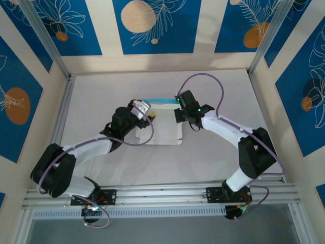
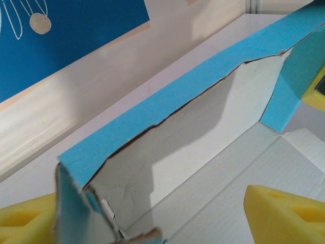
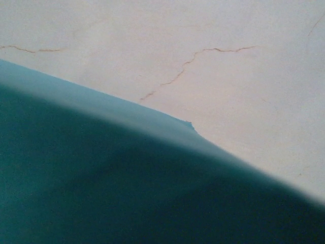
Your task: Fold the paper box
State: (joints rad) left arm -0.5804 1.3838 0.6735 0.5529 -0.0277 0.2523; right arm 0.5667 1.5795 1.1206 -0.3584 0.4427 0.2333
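Top view: the paper box (image 1: 165,129) lies half-formed at frame centre on the table (image 1: 101,86), white floor up and blue rear wall raised. Both arms bend inward from the lower corners, the left gripper (image 1: 151,116) at its left end and the right gripper (image 1: 179,108) at its right. Left wrist view: the blue wall of the box (image 2: 203,132) has a ragged edge, and the yellow fingers (image 2: 284,213) of the left gripper (image 2: 155,223) are spread wide, holding nothing. Right wrist view: blurred blue card (image 3: 127,183) lies against cracked white; the jaws are closed, whether on card I cannot tell.

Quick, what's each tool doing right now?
Left tool: open, astride a corner of the thin white-and-blue card paper box.
Right tool: shut at the box's edge; grip cannot be told.
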